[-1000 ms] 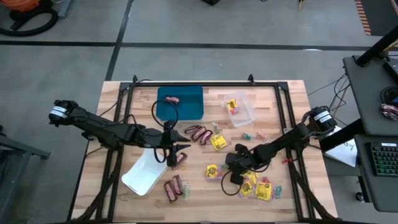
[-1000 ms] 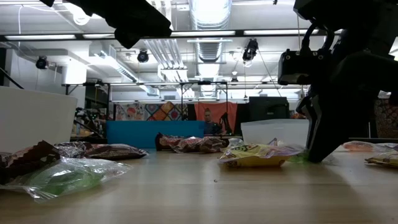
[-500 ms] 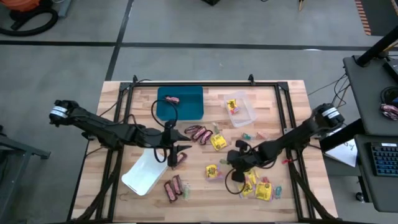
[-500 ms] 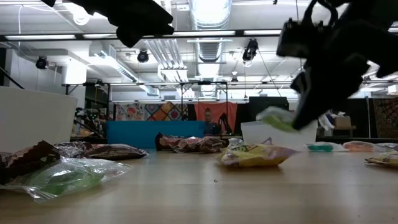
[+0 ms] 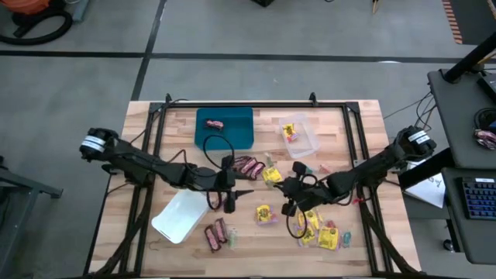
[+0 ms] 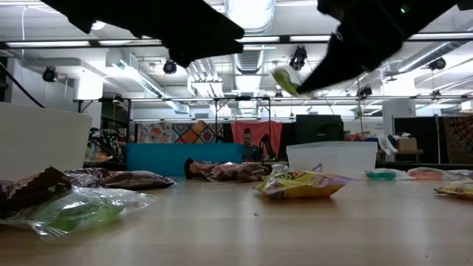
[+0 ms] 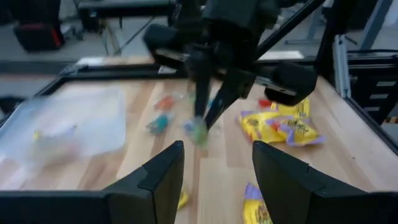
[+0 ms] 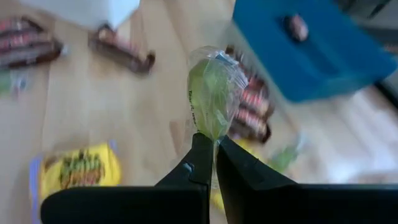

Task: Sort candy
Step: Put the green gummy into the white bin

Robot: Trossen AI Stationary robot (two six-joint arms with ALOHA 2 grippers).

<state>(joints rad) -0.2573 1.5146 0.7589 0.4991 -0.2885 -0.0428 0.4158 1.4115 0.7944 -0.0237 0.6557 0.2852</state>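
Green sweet (image 8: 211,93) pinched between right jaws.

A wooden table (image 5: 147,139) is filling mid-frame in the high view. Lying on it: a blue tray (image 5: 225,128) upper centre, a clear tray (image 5: 302,136) to its right, a white tray (image 5: 180,215) lower left, and candy (image 5: 320,232) scattered across the middle and lower right.

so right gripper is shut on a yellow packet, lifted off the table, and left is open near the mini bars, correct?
Not quite: the right gripper is shut on a green sweet, not a yellow packet; the right wrist view shows it clearly. It is lifted off the table, and the left gripper is open by the mini bars.
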